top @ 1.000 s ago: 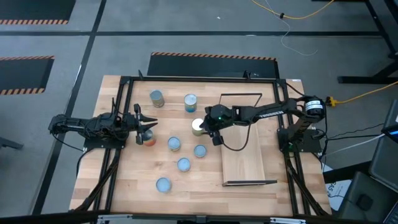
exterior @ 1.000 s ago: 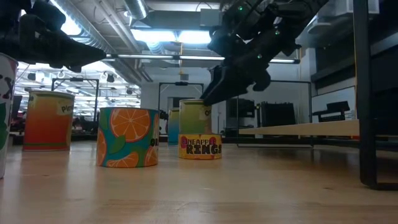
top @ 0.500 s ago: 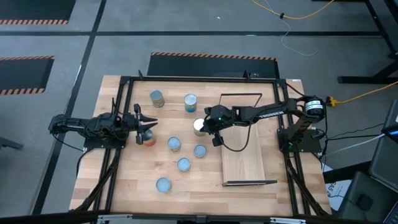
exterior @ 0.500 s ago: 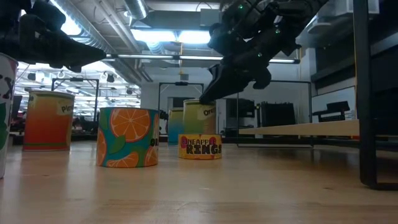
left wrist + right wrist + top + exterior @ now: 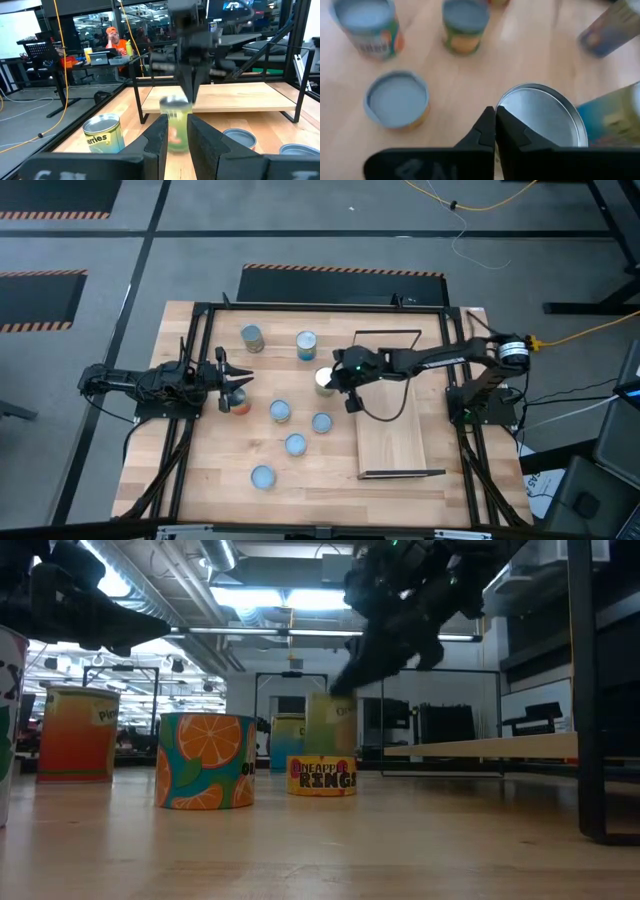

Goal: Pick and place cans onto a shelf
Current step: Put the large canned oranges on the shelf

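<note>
Beside the shelf (image 5: 392,438), right gripper (image 5: 330,381) is pinched fully shut on the can (image 5: 324,380) rim; thin grip, may slip. Left gripper (image 5: 228,381) part-open, empty.

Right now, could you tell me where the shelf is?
In the high view, the shelf lies on the table's right half, just right of the right gripper.

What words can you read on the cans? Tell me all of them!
"RINGS", under cut-off letters like "INEAPPL": short yellow can, low view.
"ries", end of a longer word: green-yellow can, left wrist view.
"Pin", start of a longer word: orange-red can, low view.
Too blurred to read: labels on the far cans.
</note>
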`<state>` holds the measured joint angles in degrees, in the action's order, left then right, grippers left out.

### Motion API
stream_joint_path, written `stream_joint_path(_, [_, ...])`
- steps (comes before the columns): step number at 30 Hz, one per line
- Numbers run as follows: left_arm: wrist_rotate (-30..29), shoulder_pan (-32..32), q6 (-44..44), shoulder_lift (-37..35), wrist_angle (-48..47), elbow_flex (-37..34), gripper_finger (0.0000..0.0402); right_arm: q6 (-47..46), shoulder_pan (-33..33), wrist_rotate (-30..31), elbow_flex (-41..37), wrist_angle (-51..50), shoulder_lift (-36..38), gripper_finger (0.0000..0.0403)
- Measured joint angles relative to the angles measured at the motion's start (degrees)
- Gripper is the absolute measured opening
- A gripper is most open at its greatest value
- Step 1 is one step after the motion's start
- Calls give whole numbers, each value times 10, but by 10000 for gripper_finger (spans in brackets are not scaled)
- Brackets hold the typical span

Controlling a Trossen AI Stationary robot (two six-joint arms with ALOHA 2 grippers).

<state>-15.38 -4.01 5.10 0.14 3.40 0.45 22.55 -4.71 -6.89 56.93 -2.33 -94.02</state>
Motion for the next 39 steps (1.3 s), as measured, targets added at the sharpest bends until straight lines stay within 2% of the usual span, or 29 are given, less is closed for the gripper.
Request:
stream_joint_path(7, [0,0,0,0,0,0,64,0,0,-1,1,-40,111,2])
stream_joint_path(14, [0,0,0,0,0,0,64,-30,0,1,1,-131,246,2])
stream_joint_path(22, [0,0,0,0,0,0,64,-112,0,97,2,-311,382,1])
stream_joint_path(30, [0,0,0,0,0,0,64,-217,0,162,-4,-471,469,0])
stream_joint_path(39, [0,0,0,0,0,0,64,-249,0,234,-103,-467,520,0])
